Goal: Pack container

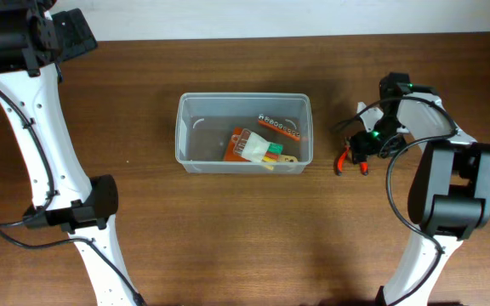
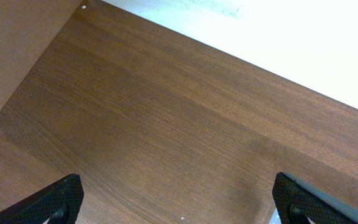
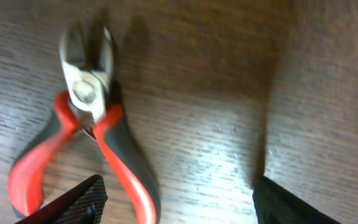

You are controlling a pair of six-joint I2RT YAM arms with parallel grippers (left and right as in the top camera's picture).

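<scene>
Clear plastic container, mid-bench toward the far edge, holding several small items. Right gripper, spread wide and empty, over red-handled cutters near the right edge. Left gripper, released, at the far-left corner.

Table — dark brown wood grain, matt finish. Resting directly on it: one clear container near the centre, and one pair of cutting pliers with red-and-black handles, lying flat to its right, apart from it — handles spread.
</scene>
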